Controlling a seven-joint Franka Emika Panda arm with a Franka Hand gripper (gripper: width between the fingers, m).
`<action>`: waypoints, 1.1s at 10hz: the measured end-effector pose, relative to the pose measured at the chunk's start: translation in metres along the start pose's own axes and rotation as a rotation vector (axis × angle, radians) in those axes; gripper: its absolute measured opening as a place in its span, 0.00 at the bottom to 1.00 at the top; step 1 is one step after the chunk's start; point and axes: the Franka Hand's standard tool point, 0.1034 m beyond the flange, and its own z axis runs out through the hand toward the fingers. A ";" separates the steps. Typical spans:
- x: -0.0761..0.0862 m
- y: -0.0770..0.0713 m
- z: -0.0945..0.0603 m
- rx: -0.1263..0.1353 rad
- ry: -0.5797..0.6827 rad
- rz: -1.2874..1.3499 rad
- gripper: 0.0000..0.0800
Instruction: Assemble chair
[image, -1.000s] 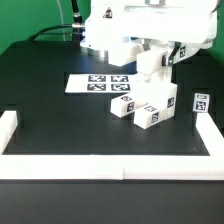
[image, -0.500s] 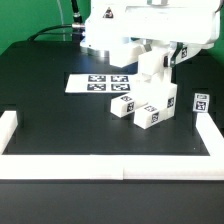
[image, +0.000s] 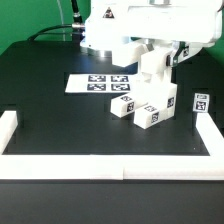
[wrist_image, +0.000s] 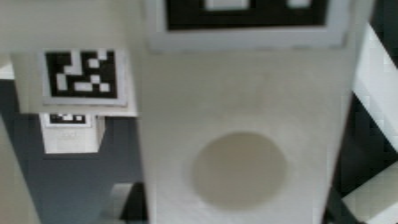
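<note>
Gripper (image: 160, 52) is sitting over the chair parts, well in from the desk's far edge and toward the edge on the exterior view's right. It's hanging right at the top of the upright chair piece (image: 152, 72). The fingers aren't showing clearly in either view, so I cannot tell whether they're apart or clamped on that piece.

The upright chair piece is standing vertical, with its lower end down among the other parts. In the wrist view it's filling most of the frame: a flat white face (wrist_image: 231, 120) with a tag at one end and a shallow oval recess (wrist_image: 240, 172).

Two tagged chair blocks are lying at its base, bunched close together. A small tagged piece (image: 201, 102) is standing apart, nearer the edge on the exterior view's right.

The marker board (image: 98, 83) is lying flat beside the cluster, toward the far edge. A white rail (image: 60, 165) is running along the near edge.
</note>
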 end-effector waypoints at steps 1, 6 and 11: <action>-0.001 0.000 0.000 0.000 0.000 -0.002 0.36; -0.003 0.000 0.001 0.001 0.001 0.006 0.36; -0.014 -0.003 0.000 0.002 -0.006 -0.004 0.36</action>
